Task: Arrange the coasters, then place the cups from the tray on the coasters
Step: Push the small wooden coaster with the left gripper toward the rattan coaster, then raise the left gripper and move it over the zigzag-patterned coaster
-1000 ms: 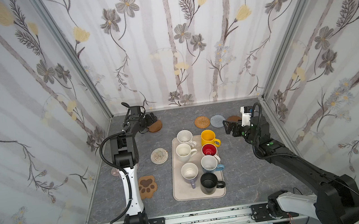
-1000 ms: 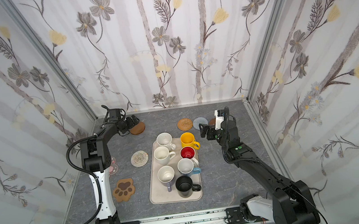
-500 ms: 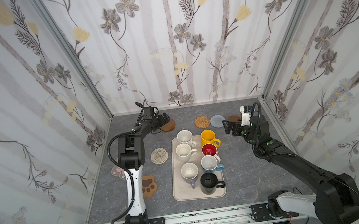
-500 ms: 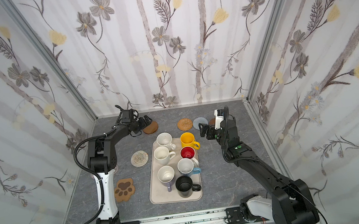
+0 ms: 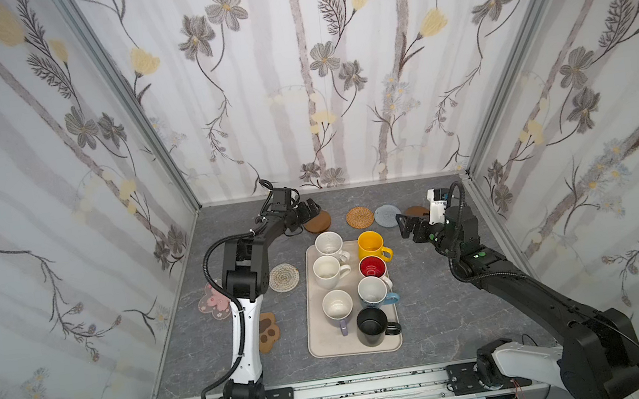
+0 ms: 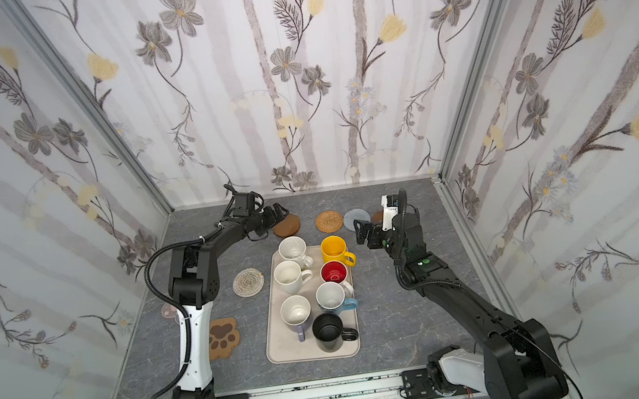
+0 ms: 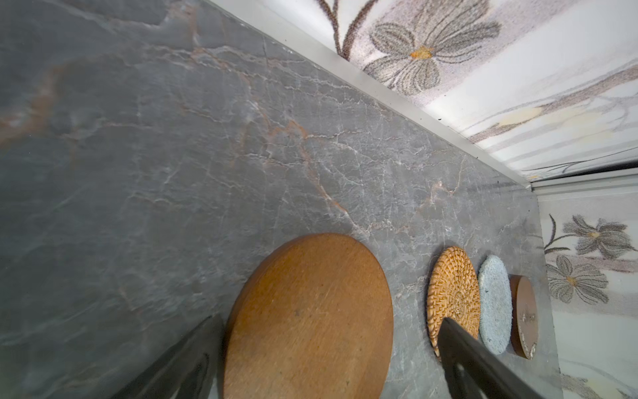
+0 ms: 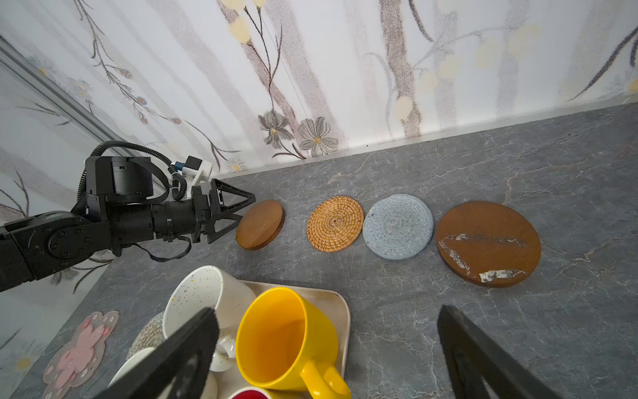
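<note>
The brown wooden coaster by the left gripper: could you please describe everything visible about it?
The wooden coaster is a round, thick disc of smooth orange-brown wood with fine grain. It lies flat on the grey table, leftmost in the back row, apart from the rattan coaster. The open left gripper straddles it; one finger seems to touch its rim.

No legible text, label, brand or number. Faint mark on glossy amber disc [image 7: 524,311]: too blurred to read.
</note>
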Robot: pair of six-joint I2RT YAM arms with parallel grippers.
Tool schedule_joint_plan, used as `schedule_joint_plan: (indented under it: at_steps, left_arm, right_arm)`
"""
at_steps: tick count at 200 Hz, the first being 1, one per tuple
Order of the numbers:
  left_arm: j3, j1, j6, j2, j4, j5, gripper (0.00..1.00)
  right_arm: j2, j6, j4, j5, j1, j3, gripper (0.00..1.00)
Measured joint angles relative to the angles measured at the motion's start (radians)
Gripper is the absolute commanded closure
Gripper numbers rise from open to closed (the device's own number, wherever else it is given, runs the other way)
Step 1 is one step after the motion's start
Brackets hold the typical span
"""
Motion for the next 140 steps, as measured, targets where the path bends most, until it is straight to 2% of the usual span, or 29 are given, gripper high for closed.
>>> schedule_joint_plan:
  at_steps: [140]
  left_arm:
    - [0.054, -0.07, -0.022, 0.042, 0.026, 0.005, 0.0]
  right_arm:
    - [0.002, 0.0, -0.01, 0.0, -0.002, 0.0, 0.0]
